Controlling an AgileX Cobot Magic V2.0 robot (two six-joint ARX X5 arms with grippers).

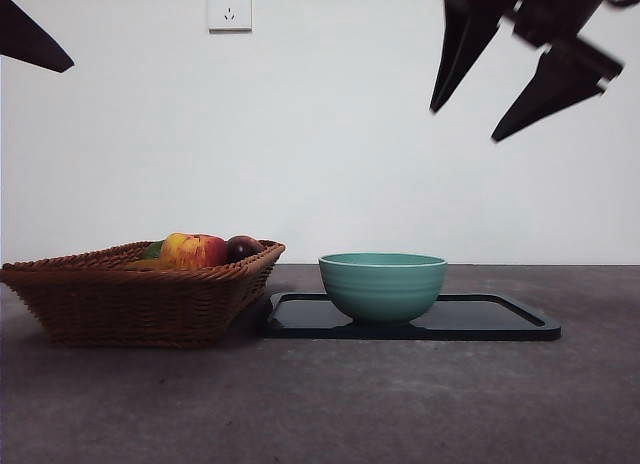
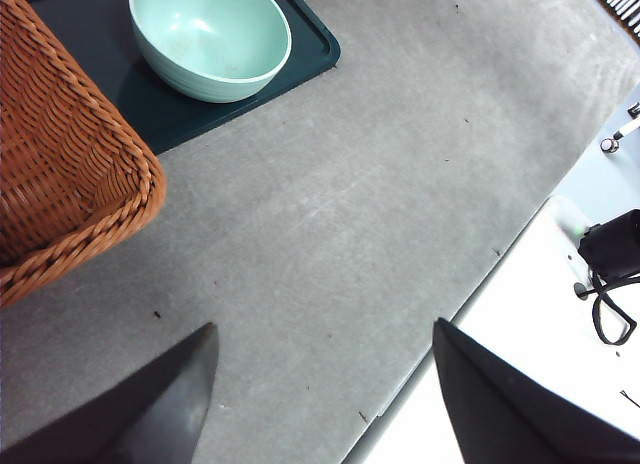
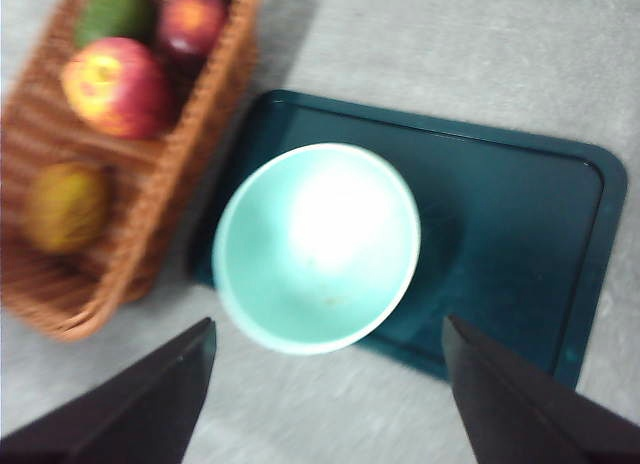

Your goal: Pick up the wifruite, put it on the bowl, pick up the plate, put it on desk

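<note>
- The right gripper (image 1: 505, 114) is being held high above the bowl (image 1: 382, 284), its jaws spread wide and grasping nothing.
- The left gripper (image 2: 320, 394) is being held over bare grey bench (image 2: 330, 224), jaws likewise released and empty.
- The ridged teal ceramic bowl is being carried, empty, on a flat dark rectangular tray (image 1: 500, 319) with rounded corners.
- The dull brown oval wifruite (image 3: 65, 206) is being kept in the woven wicker basket (image 1: 130, 299) just beside the tray, with a red-yellow apple (image 3: 115, 86), a dark purple fruit (image 3: 190, 22) and a green fruit (image 3: 118, 9).
</note>
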